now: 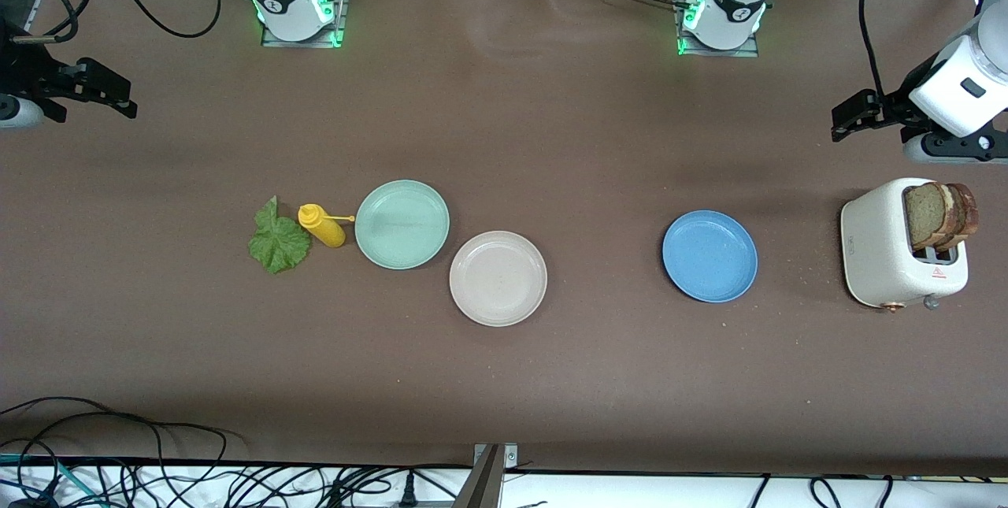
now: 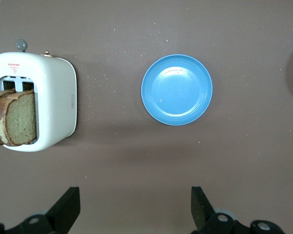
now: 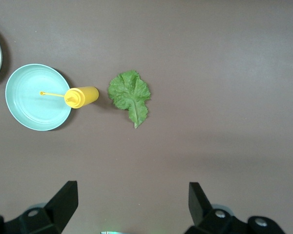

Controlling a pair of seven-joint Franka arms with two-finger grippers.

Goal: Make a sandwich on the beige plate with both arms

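Both tools hang with fingers spread wide and nothing between them: the right tool over bare bench at the right arm's end, the left tool over bare bench at the left arm's end, above the toaster's end of the table.

Nearest the front camera lies the beige plate, bare. Just beside it, slightly farther, sits the mint-green plate, with the yellow squeeze bottle standing on the bench, its nozzle over that plate's rim, and the lettuce leaf flat beside it. The blue plate stands well apart toward the left arm's end; the toaster holds two bread slices upright in its slots.

Nothing is assembled yet. A sound start, I judge, is for the left tool to lift one slice straight up by its crust, avoiding dragging the toaster.

How deep the slices sit is hidden by the toaster's body.
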